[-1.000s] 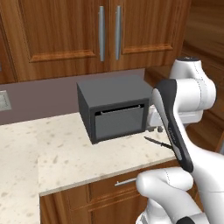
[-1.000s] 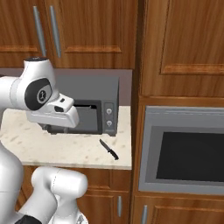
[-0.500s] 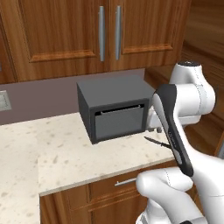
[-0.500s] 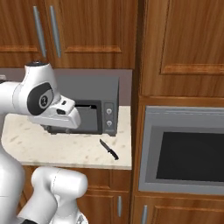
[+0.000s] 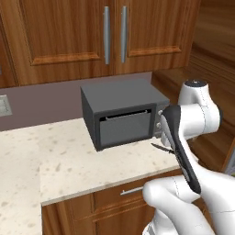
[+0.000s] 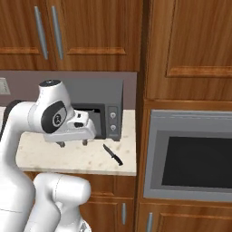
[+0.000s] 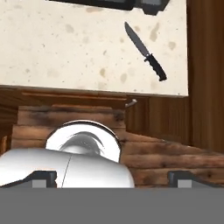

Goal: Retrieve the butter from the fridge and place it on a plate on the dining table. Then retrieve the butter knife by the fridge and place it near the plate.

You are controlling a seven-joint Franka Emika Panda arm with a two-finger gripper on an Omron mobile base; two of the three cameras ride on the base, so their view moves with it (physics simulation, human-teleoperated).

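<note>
The knife [image 6: 112, 155] lay on the counter [image 6: 81, 158] at centre frame in the right base view; the arm mostly hid it in the left. The gripper [image 6: 72, 143] hung wide open, empty, left of it.

1. A dark grey microwave [image 5: 121, 114] stands at the back of the speckled beige counter [image 5: 59, 165], near its right edge.
2. Wooden cabinets [image 5: 82, 36] hang above.
3. A built-in oven [image 6: 190, 156] sits just right of the counter.
</note>
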